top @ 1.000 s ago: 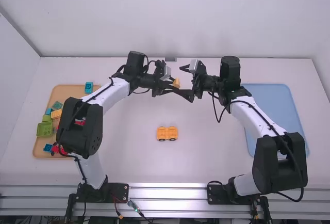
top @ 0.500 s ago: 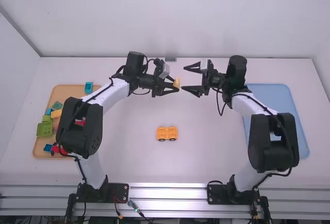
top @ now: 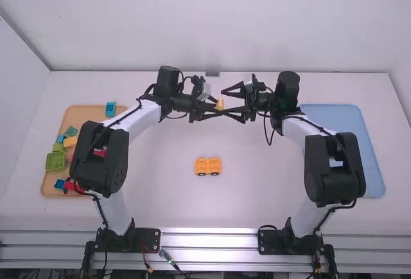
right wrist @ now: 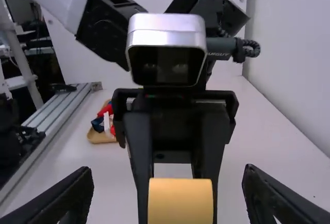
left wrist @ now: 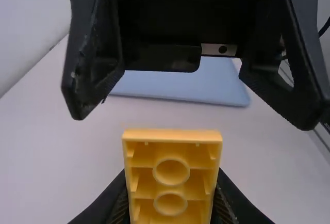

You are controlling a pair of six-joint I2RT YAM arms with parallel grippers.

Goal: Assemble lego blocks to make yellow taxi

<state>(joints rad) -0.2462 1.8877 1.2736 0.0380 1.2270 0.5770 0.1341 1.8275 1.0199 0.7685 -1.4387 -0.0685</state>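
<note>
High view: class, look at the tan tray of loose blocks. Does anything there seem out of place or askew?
Yes: the teal block pokes past the far rim of the tan tray. It looks odd while the green block sits within the tray.

Left gripper [top: 219,107]: jaws drawn in, gripping, tips toward the right gripper [top: 225,101], whose jaws stand wide apart, facing the left's tips. Both arms bent at the elbow, wrists opposed behind their jaws.
</note>
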